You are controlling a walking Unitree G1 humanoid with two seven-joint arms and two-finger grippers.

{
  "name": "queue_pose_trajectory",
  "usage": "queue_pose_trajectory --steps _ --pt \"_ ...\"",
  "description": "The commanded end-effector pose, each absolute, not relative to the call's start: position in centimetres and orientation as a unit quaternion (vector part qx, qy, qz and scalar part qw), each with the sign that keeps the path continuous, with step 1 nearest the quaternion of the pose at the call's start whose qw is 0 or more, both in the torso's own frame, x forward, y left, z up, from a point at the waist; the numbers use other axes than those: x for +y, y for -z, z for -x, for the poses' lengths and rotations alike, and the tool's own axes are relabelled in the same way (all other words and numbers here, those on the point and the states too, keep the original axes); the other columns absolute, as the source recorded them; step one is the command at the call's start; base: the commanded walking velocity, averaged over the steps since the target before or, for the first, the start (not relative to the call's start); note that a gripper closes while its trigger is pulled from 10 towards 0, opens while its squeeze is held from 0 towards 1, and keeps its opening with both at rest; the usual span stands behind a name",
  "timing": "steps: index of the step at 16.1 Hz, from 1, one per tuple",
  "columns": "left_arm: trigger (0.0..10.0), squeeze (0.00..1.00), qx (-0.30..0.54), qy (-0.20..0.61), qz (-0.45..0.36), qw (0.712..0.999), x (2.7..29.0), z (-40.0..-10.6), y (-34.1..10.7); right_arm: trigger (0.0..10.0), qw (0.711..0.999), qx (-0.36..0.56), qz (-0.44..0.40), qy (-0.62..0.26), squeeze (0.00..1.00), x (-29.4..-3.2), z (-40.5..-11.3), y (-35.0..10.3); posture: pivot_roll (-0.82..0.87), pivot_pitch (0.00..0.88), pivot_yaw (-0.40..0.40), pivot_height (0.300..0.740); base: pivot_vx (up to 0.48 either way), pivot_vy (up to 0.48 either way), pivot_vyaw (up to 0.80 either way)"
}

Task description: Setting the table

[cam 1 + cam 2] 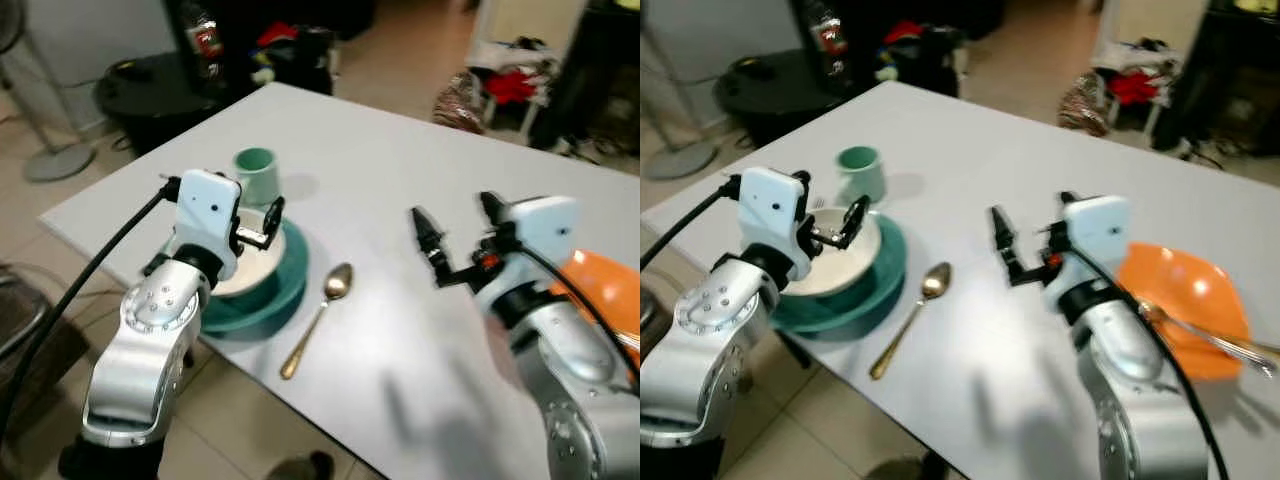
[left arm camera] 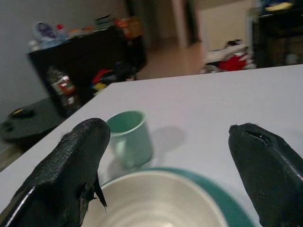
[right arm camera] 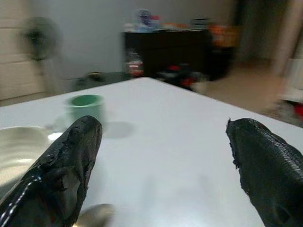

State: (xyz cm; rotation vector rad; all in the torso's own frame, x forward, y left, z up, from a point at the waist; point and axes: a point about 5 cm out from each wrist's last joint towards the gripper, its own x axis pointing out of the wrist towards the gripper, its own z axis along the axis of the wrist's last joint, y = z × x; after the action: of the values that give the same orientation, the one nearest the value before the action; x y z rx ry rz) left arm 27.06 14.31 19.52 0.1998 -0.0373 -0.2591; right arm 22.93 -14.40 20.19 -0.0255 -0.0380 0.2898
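Note:
A white bowl [image 1: 845,255] sits on a teal plate [image 1: 855,300] near the white table's [image 1: 400,180] left front edge. Just behind them stands a mint green cup [image 1: 255,172]. A gold spoon [image 1: 320,315] lies to the right of the plate. My left gripper [image 1: 835,225] hovers open just over the bowl, with the cup [image 2: 130,137] beyond its fingers. Over the middle of the table my right gripper [image 1: 457,215] is open and holds nothing. An orange plate [image 1: 1185,290] with a fork [image 1: 1205,335] across it lies beside my right arm.
The table's front edge runs close below the plate and spoon, with tiled floor beneath. A black round stand [image 1: 150,85] and a fan base [image 1: 55,160] are off the far left corner. Clothes and clutter [image 1: 500,85] lie on the floor behind the table.

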Motion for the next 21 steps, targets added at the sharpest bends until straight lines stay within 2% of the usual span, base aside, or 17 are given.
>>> queue_pose_trajectory --steps 1,6,9,11,13,16,18,21 --pt "10.0 0.00 -0.024 0.122 -0.103 0.987 14.3 -26.7 -19.8 10.0 0.990 -0.013 0.018 -0.140 1.00 -14.7 -22.9 -20.0 0.06 0.000 0.071 0.740 0.000 0.000 0.80" --pt "10.0 0.00 -0.032 0.109 -0.106 0.988 15.0 -27.1 -20.6 10.0 0.992 -0.011 0.004 -0.127 1.00 -14.1 -23.5 -20.5 0.04 0.000 0.077 0.740 0.000 0.000 0.80" --pt "10.0 0.00 -0.013 0.093 -0.081 0.992 14.9 -26.8 -19.2 10.0 0.992 -0.026 0.017 -0.120 1.00 -14.5 -23.7 -21.0 0.04 0.000 0.064 0.740 0.000 0.000 0.80" --pt "10.0 0.00 -0.011 0.083 -0.093 0.992 15.2 -27.1 -18.8 10.0 0.991 -0.037 0.016 -0.128 1.00 -14.3 -24.1 -21.4 0.05 0.000 0.055 0.740 0.000 0.000 0.80" --pt "10.0 0.00 -0.011 0.077 -0.086 0.993 15.6 -27.1 -19.0 10.0 0.991 -0.026 0.030 -0.125 1.00 -14.2 -24.6 -21.0 0.04 0.000 0.014 0.740 0.000 0.000 0.80" --pt "10.0 0.00 -0.006 0.092 -0.093 0.991 14.8 -26.7 -18.7 10.0 0.991 -0.014 0.042 -0.123 1.00 -15.0 -24.5 -20.5 0.05 0.000 0.019 0.740 0.000 0.000 0.00" --pt "10.0 0.00 -0.009 0.096 -0.087 0.992 14.8 -27.1 -19.0 10.0 0.996 -0.010 0.011 -0.083 1.00 -15.3 -24.7 -20.3 0.03 0.000 0.053 0.740 0.000 0.000 0.00" --pt "10.0 0.00 -0.005 0.094 -0.079 0.992 15.3 -27.4 -19.4 10.0 0.998 0.012 0.026 -0.060 1.00 -15.1 -24.6 -19.6 0.02 0.000 0.060 0.740 0.000 0.000 0.00"
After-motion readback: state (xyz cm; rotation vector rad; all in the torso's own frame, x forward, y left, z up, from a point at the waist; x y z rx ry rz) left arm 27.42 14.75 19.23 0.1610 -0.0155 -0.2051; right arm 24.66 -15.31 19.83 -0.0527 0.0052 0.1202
